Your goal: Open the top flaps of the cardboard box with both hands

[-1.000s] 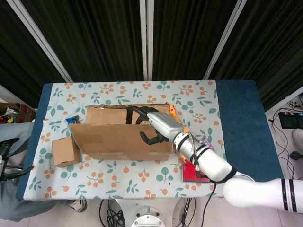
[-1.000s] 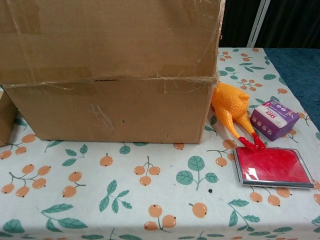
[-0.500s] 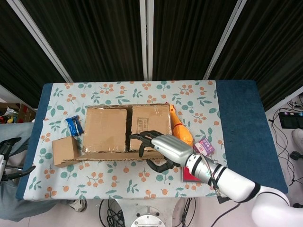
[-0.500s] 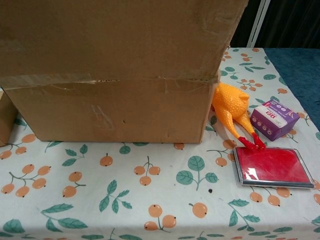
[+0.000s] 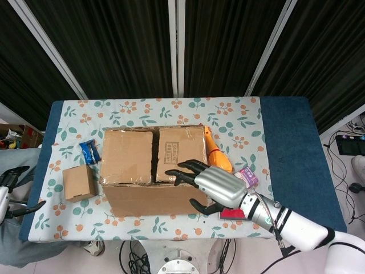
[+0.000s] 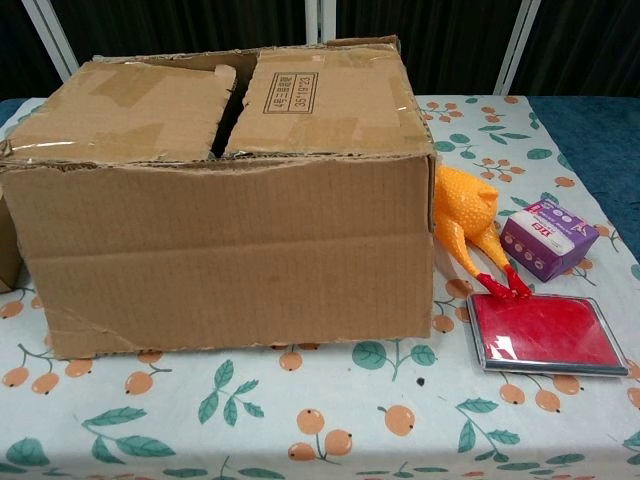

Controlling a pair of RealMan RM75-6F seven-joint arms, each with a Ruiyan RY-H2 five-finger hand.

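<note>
Just above the near right corner of the cardboard box (image 5: 151, 165), the right hand (image 5: 214, 185) hovers with its dark fingers (image 5: 183, 166) spread apart and nothing held, its silver shell smooth and glossy; only the head view shows it. At the far left edge of that view, well left of the box, a dark forked part (image 5: 16, 191) shows, perhaps the left hand, and I cannot tell how it is set. The box sits mid-table, brown and corrugated, its two top flaps (image 6: 220, 100) lying nearly flat with a dark ragged gap between them; the right flap bears a printed framed label too small to read surely. Touching the box's right side lies a bumpy orange rubber chicken (image 6: 465, 225) with red feet. Right of it are a small purple carton (image 6: 548, 238) with white lettering I cannot read, and a flat red pad (image 6: 543, 333) in a grey frame. Left of the box stand a small plain cardboard cube (image 5: 78, 182) and a blue wrapped packet (image 5: 89, 151). The tablecloth (image 6: 300, 420) has a leaf-and-orange-fruit print, with open cloth before the box.
</note>
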